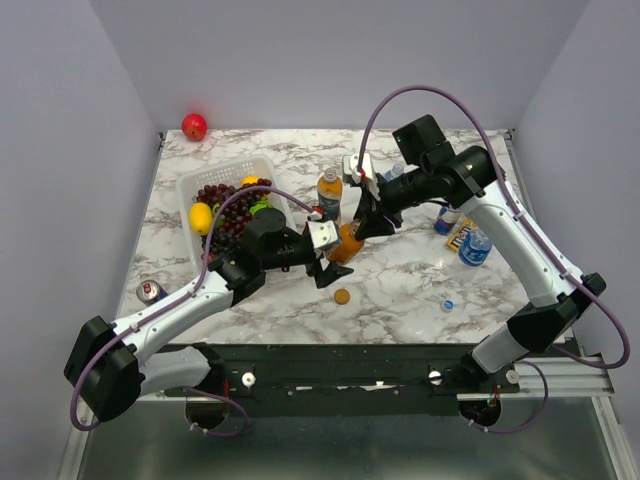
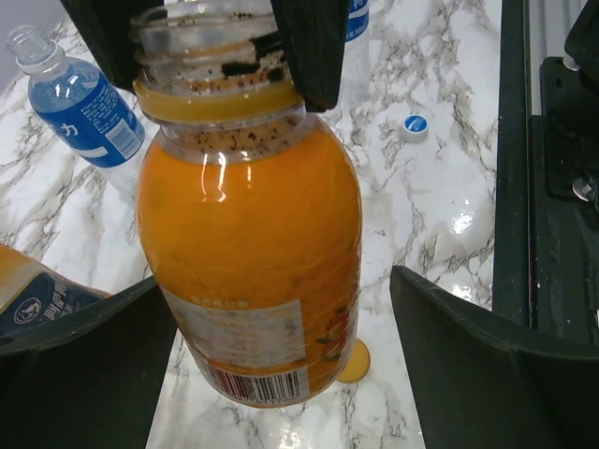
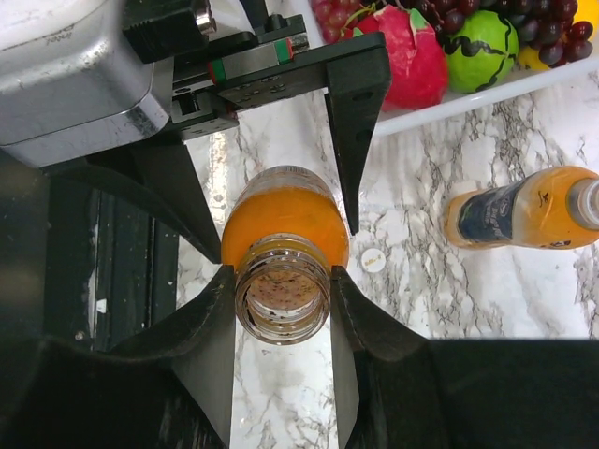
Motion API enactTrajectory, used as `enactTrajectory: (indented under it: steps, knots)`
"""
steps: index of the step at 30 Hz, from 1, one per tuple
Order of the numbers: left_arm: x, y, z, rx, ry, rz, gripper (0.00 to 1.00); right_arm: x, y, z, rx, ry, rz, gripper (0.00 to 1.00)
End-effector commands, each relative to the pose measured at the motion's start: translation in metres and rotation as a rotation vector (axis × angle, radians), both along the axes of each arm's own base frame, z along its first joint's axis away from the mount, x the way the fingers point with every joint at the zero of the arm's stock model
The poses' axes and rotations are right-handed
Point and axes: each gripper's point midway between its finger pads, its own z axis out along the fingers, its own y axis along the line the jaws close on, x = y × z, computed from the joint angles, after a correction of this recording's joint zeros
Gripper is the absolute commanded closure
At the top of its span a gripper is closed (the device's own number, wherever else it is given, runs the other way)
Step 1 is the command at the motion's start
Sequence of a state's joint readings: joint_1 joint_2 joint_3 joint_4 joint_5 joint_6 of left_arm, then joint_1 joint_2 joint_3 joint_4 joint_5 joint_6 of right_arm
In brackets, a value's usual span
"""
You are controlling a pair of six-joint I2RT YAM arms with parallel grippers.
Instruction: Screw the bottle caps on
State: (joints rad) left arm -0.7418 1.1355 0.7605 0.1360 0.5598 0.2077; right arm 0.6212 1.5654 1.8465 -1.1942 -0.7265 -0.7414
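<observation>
table [image 1: 400, 275]: white marble with grey lines.
basket [image 1: 225, 167]: white plastic, back left, with grapes and other fruit in it.
apple [image 1: 194, 126]: red, at the far left corner, behind the basket.
can [image 1: 150, 291]: stands up at the left edge, near the front.
tall bottle [image 1: 329, 195]: orange drink, dark label, stands just right of the basket.
near clear bottle [image 1: 474, 246]: blue label, on the right side.
far clear bottle [image 1: 447, 218]: blue label, partly hidden behind an arm.
yellow packet [image 1: 459, 234]: lies beside the near clear bottle.
orange cap [image 1: 342, 296]: lies flat, front middle.
blue cap [image 1: 447, 304]: lies flat, well apart to the right of the orange cap.
</observation>
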Motion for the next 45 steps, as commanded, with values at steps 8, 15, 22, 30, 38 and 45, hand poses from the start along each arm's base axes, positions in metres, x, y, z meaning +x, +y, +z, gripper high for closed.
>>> enactTrajectory:
  steps: [8,15,22,30,38,45]
  knots:
    - [0.001,-0.004,0.005,-0.043,0.012,0.013,0.13,-0.008,0.011,0.009,0.019,-0.021,0.030,0.81]
    - [0.005,-0.004,-0.001,-0.030,0.011,0.030,0.26,-0.019,0.014,0.007,0.017,-0.013,0.055,0.81]
    - [0.006,0.018,0.002,-0.005,-0.003,0.100,0.73,0.004,-0.007,0.034,0.072,-0.070,-0.133,0.28]
    - [-0.001,0.076,-0.005,0.156,-0.077,0.184,1.00,-0.001,-0.037,-0.031,0.036,-0.090,-0.038,0.14]
    - [0.026,0.126,0.021,-0.041,0.074,0.509,1.00,-0.014,-0.008,-0.146,-0.125,-0.160,0.167,0.15]
    - [0.040,0.151,0.038,-0.152,0.118,0.614,1.00,-0.016,0.021,-0.201,-0.210,-0.189,0.268,0.20]
